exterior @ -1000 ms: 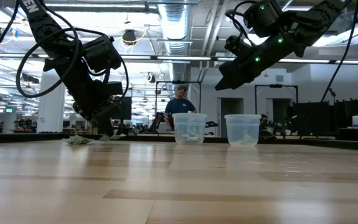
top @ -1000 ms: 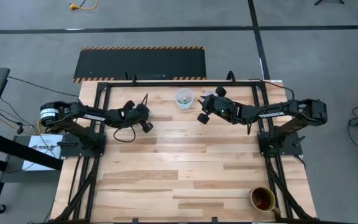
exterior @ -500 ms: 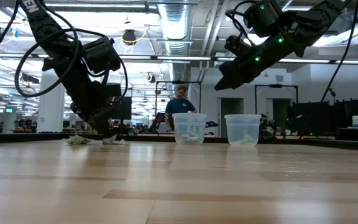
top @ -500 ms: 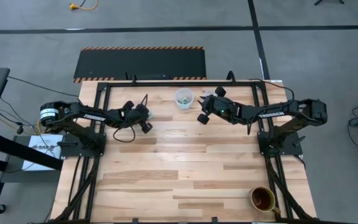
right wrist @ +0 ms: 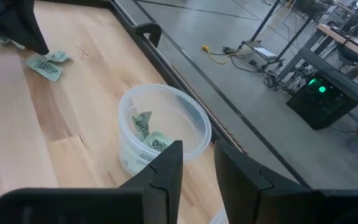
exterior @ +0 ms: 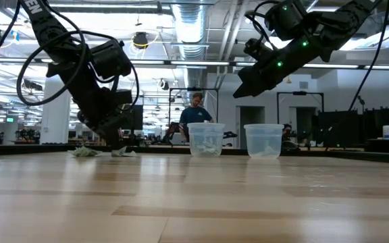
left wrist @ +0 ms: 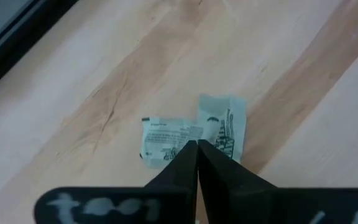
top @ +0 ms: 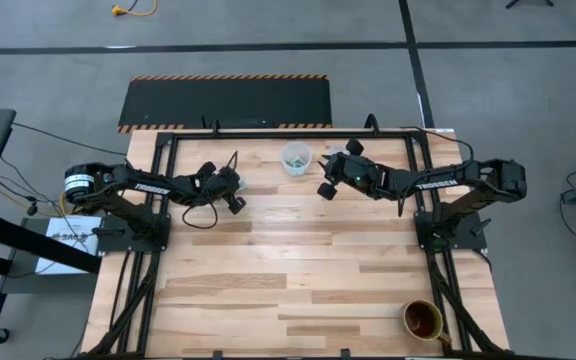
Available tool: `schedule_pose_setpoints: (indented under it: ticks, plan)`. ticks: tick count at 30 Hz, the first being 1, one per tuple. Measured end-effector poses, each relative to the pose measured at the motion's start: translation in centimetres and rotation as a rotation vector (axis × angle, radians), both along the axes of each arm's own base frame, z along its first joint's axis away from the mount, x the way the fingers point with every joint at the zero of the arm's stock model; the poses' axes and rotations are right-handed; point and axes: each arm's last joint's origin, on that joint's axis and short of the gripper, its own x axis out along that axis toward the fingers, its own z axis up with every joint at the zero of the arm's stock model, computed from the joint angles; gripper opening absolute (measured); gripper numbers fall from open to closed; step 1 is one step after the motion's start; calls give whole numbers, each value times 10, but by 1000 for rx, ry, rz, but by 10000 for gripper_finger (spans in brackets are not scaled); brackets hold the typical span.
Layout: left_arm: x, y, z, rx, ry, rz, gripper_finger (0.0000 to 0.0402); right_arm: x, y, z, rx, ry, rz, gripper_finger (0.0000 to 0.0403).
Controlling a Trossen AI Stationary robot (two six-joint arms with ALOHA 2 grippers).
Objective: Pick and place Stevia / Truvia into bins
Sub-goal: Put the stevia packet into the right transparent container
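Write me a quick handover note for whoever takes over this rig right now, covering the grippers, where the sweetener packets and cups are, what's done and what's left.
Left gripper: fingers shut, low over two loose packets at the table's far left; no packet visibly held.
Right gripper: open, empty, raised beside the clear cups.
Cups: one clear cup holds a few packets; the second clear cup also seems to hold some.
Done: several packets binned.
Left: at least the two under the left gripper, with another loose bit nearby on the table.
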Motion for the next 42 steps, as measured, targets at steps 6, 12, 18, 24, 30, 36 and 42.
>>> schedule_pose_setpoints:
  ticks: [6,12,18,24,30,36,42]
  plan:
    - [0,0,0,-3,-2,-4,34,0,0,0,0,0,0,87]
    - [-5,0,-5,-12,17,6,68,0,0,0,0,0,0,87]
    - [-12,3,-10,-37,22,22,76,0,0,0,0,0,0,87]
    - [-12,4,-11,-39,22,23,23,0,0,0,0,-1,0,87]
    - [-12,4,-10,-38,20,23,1,0,0,0,0,-2,0,87]
    - [-7,0,-7,7,0,20,0,0,0,0,0,-2,0,87]
    - [5,-4,4,87,-10,15,0,0,0,0,0,-2,1,87]
